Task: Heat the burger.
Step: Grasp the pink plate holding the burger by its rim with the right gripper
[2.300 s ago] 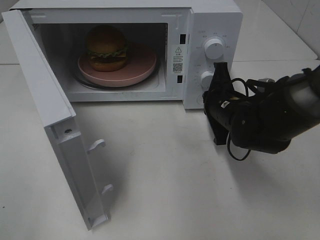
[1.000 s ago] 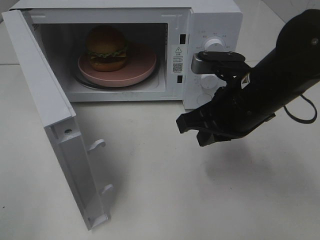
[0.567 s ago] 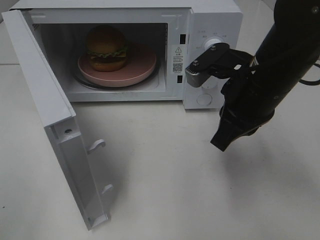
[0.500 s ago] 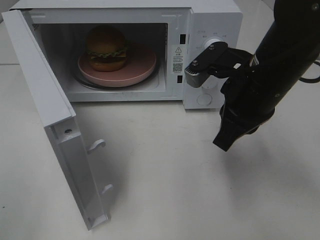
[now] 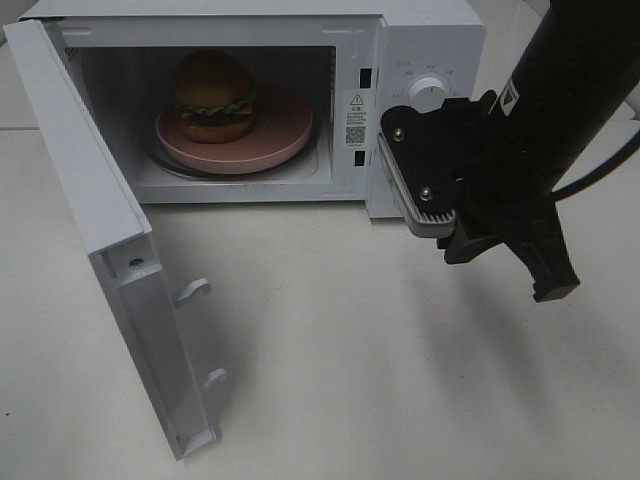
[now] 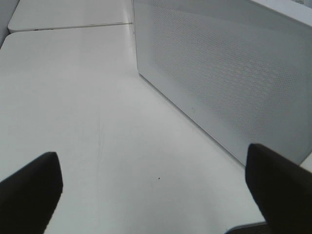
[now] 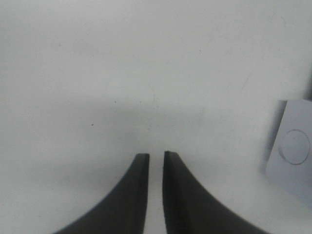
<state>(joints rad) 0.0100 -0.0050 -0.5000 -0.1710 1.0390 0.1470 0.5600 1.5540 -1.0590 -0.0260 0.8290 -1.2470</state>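
**Two Grippers Empty; Burger Loaded, Microwave Door Open**

Item location: the burger (image 5: 212, 95) sat on a pink plate (image 5: 285, 125) inside the microwave (image 5: 430, 40), toward the left of the cavity. The microwave door (image 5: 90, 190) stood swung wide open.

Tool state: the right gripper (image 7: 156, 155) hung in front of the microwave's control panel, pointing down at the table (image 5: 350, 380). Its jaws were only a slit apart and held nothing. The left gripper (image 6: 151, 151) was spread wide and empty, close to a perforated white panel (image 6: 229, 73) of the microwave.

Handling assessment: the burger was judged light, soft and loosely stacked, so it was likely to squash or shed layers under a direct pinch. The bun offered no firm hold. If it had to be moved, the stiff plate rim was judged the safer place to grip.

Outstanding: heating was not yet possible; the door needed closing and the upper knob (image 5: 430, 92) setting.
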